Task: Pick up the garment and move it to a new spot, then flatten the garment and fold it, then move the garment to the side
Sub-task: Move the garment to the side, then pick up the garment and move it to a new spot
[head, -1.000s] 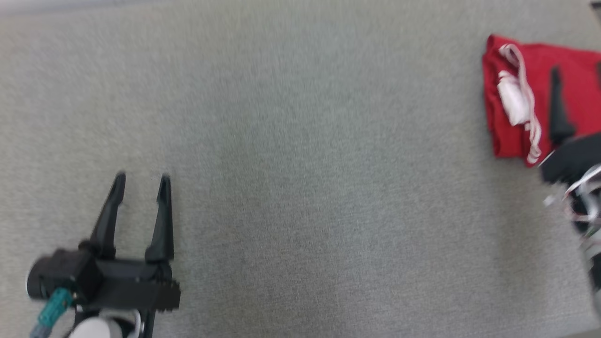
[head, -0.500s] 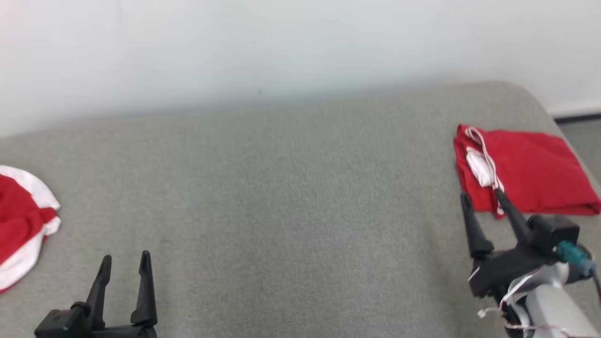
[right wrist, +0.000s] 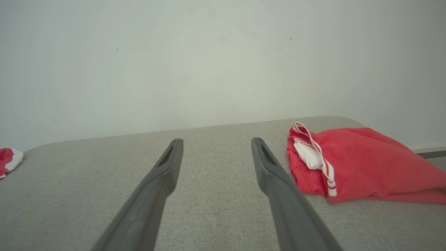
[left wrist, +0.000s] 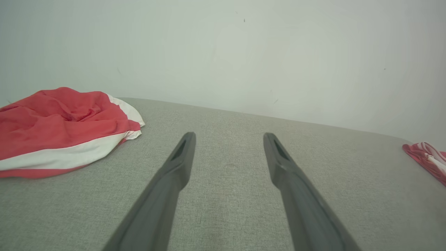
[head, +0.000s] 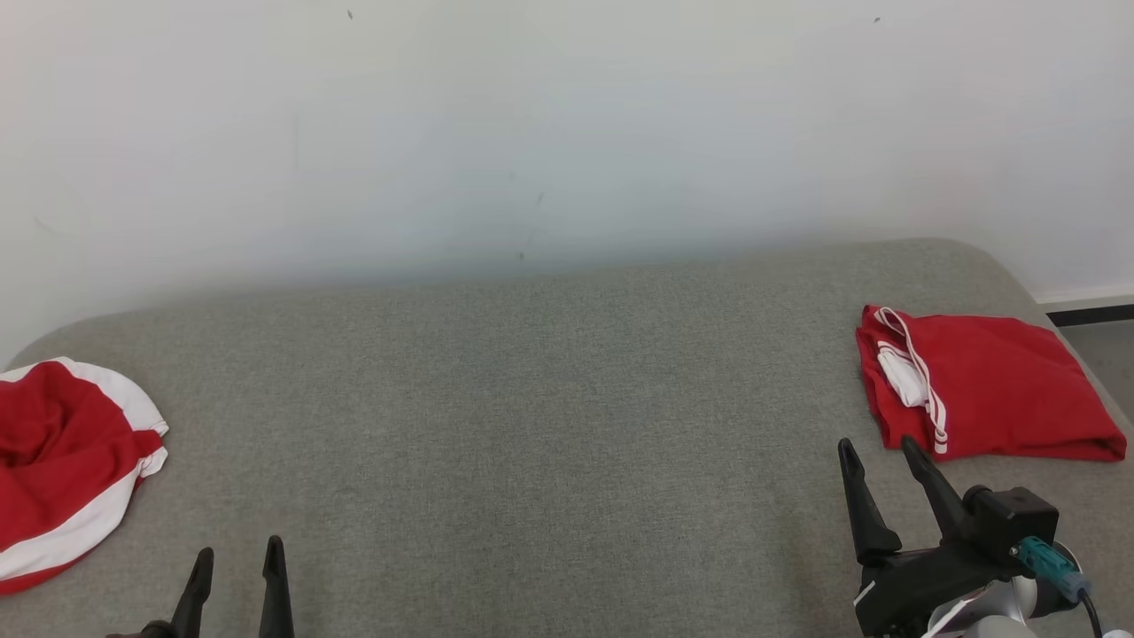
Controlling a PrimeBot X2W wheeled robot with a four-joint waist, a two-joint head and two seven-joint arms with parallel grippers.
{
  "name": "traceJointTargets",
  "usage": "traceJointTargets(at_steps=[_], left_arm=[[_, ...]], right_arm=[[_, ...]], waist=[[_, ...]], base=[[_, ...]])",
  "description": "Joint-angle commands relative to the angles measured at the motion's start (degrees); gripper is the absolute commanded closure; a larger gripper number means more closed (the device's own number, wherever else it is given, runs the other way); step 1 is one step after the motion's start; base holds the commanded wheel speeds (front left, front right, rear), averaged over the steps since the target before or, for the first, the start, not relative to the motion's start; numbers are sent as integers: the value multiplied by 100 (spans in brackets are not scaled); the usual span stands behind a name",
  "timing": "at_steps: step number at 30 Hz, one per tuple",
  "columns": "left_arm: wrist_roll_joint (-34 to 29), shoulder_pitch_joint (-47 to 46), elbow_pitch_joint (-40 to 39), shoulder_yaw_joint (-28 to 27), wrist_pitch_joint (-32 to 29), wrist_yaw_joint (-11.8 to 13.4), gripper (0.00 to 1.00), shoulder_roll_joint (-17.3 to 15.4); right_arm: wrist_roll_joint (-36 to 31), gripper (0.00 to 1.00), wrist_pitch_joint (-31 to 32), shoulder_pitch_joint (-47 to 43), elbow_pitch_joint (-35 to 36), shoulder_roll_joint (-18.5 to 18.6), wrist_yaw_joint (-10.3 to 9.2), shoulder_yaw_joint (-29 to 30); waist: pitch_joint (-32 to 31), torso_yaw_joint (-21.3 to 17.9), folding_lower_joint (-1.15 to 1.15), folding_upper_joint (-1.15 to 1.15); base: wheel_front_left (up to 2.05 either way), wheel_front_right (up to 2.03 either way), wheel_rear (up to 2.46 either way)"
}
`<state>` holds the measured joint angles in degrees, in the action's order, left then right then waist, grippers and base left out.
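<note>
The right end effector (head: 879,447) hovers with its fingers spread and nothing between them, tips at the near left corner of the folded red garment (head: 1001,390). The left end effector (head: 237,558) is spread as well and holds nothing, low over the grey fabric surface (head: 532,399).

The folded garment lies at the surface's right end, close to the rounded edge, where the floor (head: 1103,346) begins. A crumpled red-and-white garment (head: 53,443) lies at the left end. The wide middle stretch between them is bare, bounded at the back by the white wall (head: 567,133).

Half a second ago one right finger overlapped the folded garment's corner; now only its tip does. The head camera has tilted up.

Two garments, two end effectors.
</note>
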<state>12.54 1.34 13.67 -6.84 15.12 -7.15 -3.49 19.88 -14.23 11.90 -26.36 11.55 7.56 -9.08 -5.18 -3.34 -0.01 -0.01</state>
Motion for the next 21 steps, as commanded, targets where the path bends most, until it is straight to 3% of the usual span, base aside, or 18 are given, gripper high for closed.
traceJointTargets(at_steps=[1, 21], left_arm=[[-56, 48, 31, -22, 1, -26, 0, 13], [-135, -9, 240, -98, 1, -24, 0, 52]], right_arm=[[-59, 0, -31, -72, 34, -15, -14, 11], [-175, 0, 146, -184, 298, -29, -14, 122]], waist=[[0, -15, 1, 1], [32, -31, 1, 1]], base=[[0, 0, 0], [0, 0, 0]])
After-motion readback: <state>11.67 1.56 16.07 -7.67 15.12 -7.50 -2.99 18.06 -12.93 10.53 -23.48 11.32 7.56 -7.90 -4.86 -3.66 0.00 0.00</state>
